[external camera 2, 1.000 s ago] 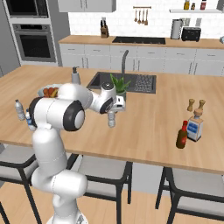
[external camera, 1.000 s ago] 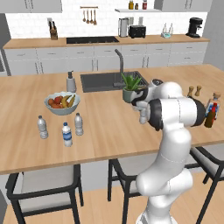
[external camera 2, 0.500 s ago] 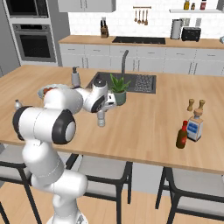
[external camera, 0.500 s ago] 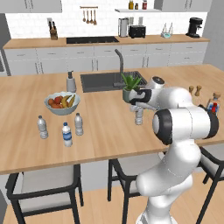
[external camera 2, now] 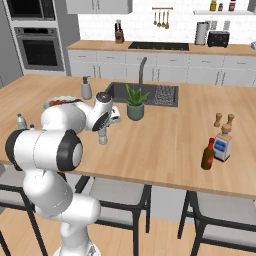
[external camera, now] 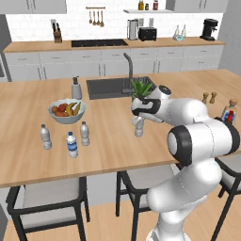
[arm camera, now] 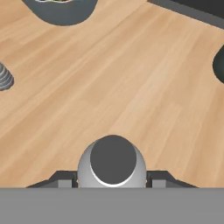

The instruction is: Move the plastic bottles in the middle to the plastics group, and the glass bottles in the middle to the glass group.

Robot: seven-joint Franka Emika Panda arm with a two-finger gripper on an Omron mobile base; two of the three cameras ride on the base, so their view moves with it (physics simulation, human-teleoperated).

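Left of centre in the left base view stood the plastics group (external camera: 66, 140), three small bottles. Since a second earlier the arm had swung leftward, carrying the plastic bottle (external camera: 139, 127) from near the plant toward them — transport looked underway. The end effector (external camera: 140, 118) was clenched on that bottle, mid-frame just above the table (external camera: 108, 150) — upright, cap up, long axis vertical
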